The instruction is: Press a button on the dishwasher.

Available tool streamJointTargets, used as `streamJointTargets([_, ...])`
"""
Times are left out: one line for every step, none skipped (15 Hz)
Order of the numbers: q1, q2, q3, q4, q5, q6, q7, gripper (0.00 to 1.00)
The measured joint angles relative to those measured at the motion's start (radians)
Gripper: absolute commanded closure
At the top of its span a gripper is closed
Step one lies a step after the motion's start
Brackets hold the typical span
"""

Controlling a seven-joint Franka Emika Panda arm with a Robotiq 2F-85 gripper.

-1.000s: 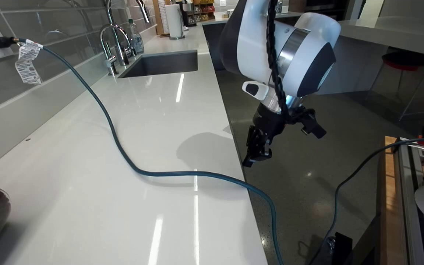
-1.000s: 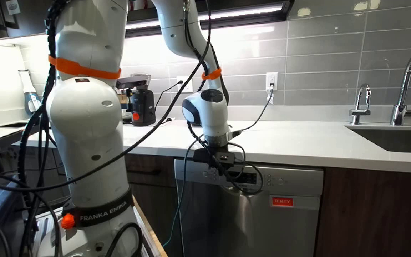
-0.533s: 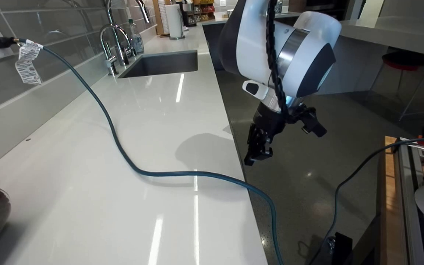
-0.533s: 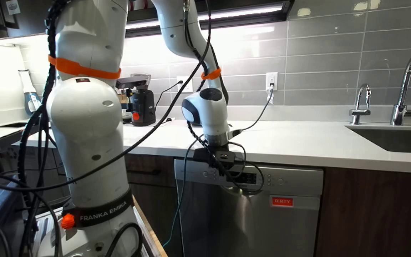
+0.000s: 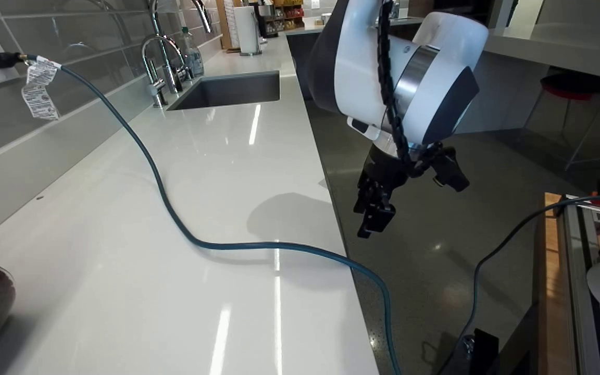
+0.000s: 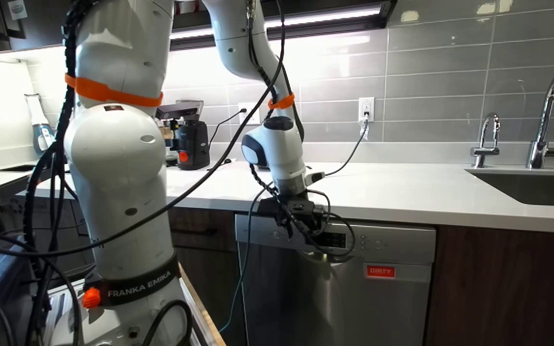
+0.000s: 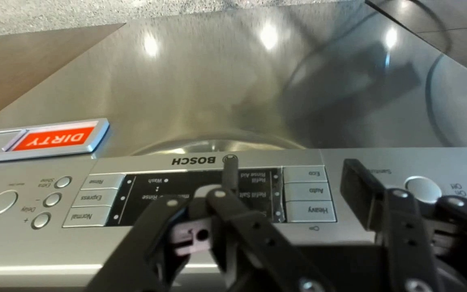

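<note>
In an exterior view I see the white countertop [image 6: 402, 187] running above the steel dishwasher [image 6: 354, 307]. Its control panel [image 6: 404, 238] sits just under the countertop, and I have the gripper [image 7: 292, 178] in front of that, jaws spread apart. A red DIRTY sign [image 6: 380, 271] is below the panel. In my wrist view the Eco, Auto and Heavy buttons [image 7: 308, 191] show between the jaws; contact I can't tell.
</note>
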State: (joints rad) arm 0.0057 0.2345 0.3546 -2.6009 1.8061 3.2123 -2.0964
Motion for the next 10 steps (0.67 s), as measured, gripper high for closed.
streamJointTargets([0.000, 0.002, 0.003, -0.001, 0.000, 0.002, 0.007, 0.00])
streamJointTargets([0.000, 0.003, 0.005, -0.003, 0.000, 0.003, 0.013, 0.00])
streamJointTargets([0.000, 0.005, 0.007, -0.004, 0.000, 0.003, 0.018, 0.00])
streamJointTargets([0.000, 0.006, 0.008, -0.006, 0.000, 0.003, 0.025, 0.00])
streamJointTargets([0.000, 0.006, 0.010, -0.009, 0.000, 0.004, 0.033, 0.00])
streamJointTargets([0.000, 0.006, 0.012, -0.014, 0.000, 0.004, 0.042, 0.00])
streamJointTargets([0.000, 0.006, 0.015, -0.019, 0.000, 0.004, 0.052, 0.00])
streamJointTargets([0.000, 0.006, 0.018, -0.024, 0.000, 0.006, 0.064, 0.00])
streamJointTargets([0.000, 0.006, 0.022, -0.029, 0.000, 0.011, 0.076, 0.00])
streamJointTargets([0.000, 0.006, 0.026, -0.033, 0.000, 0.020, 0.087, 0.00])
